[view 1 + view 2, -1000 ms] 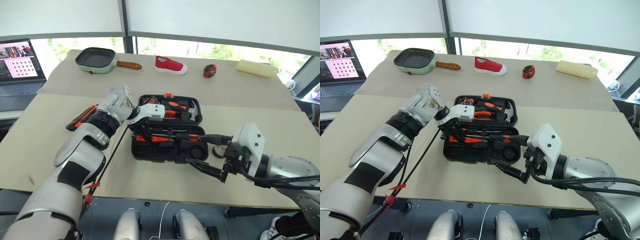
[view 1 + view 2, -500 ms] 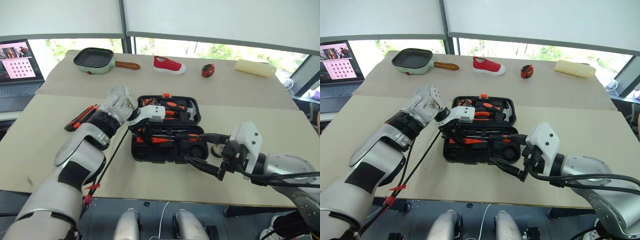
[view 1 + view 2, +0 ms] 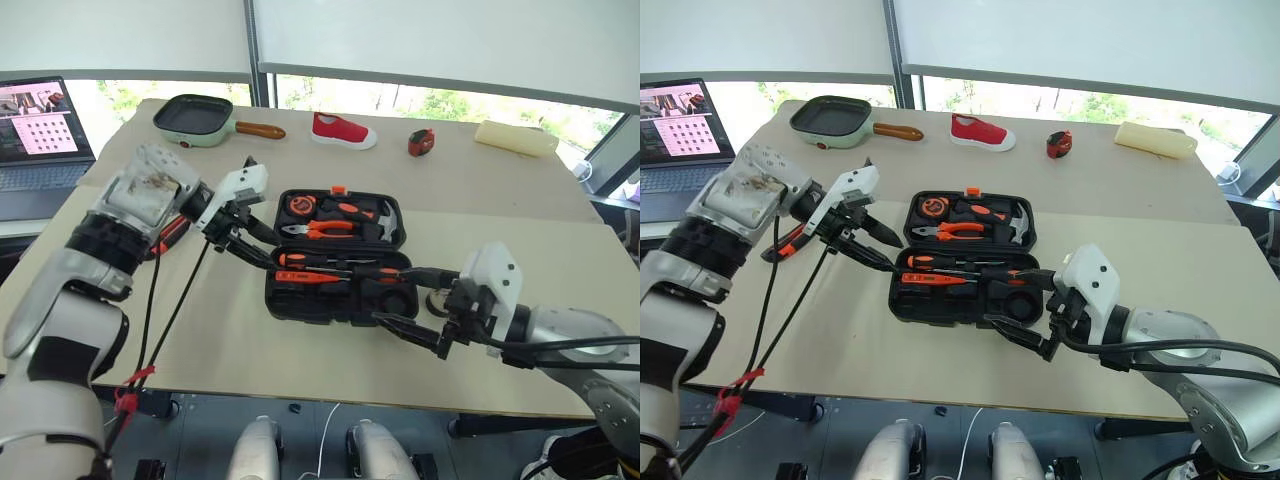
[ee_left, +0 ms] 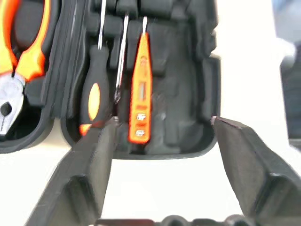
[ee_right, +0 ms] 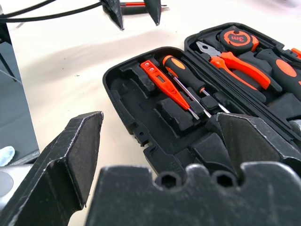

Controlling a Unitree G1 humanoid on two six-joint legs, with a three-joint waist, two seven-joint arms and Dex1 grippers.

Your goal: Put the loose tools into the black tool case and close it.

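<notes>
Black-fingered left pincer [image 3: 243, 238] hangs parted, empty, beside the open tool case [image 3: 336, 296].

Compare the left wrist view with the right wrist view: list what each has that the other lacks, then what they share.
Left wrist view: a blurred dark shape beside the open black plastic tool case, which I cannot identify.
Right wrist view: the open right gripper, a round orange tape measure in the case's far half, a slim red-and-black tool lying loose.
Shared: the case, slim orange tester pen, black-and-orange screwdriver, orange-handled pliers, open left gripper.
</notes>
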